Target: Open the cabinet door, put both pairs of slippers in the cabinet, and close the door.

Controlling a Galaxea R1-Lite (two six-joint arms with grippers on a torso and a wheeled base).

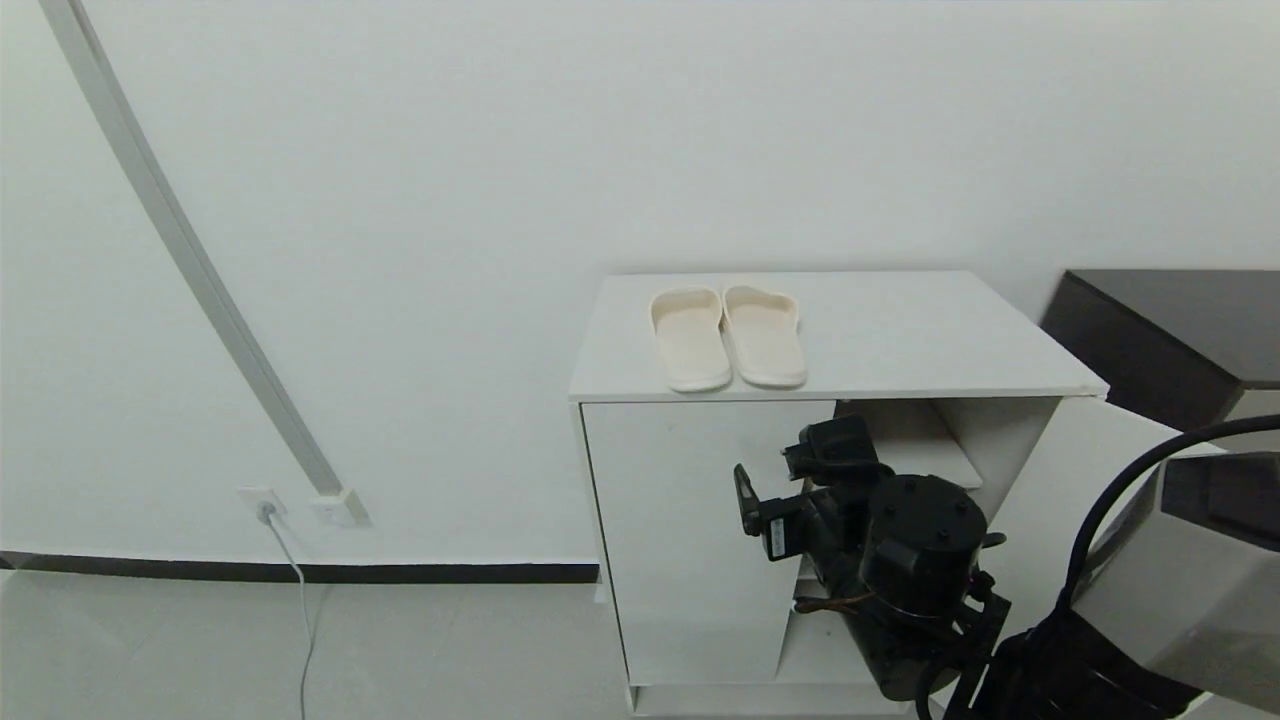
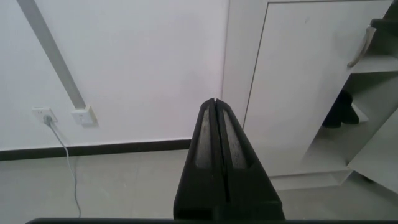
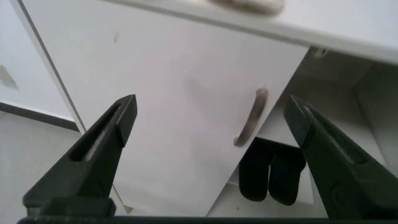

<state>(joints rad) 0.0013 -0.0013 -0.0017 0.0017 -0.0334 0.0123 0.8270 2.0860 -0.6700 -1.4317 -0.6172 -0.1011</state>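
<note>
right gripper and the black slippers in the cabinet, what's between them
Right wrist view: the edge of the closed left door, with its handle, stands between the open right gripper and the black slippers, which sit behind it.

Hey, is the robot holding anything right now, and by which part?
Nothing is held. The right gripper is open, facing the door handle without gripping it; the left gripper is shut on nothing.

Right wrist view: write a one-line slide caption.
Open right claw before the door handle; dark slippers sit inside the cabinet.
</note>
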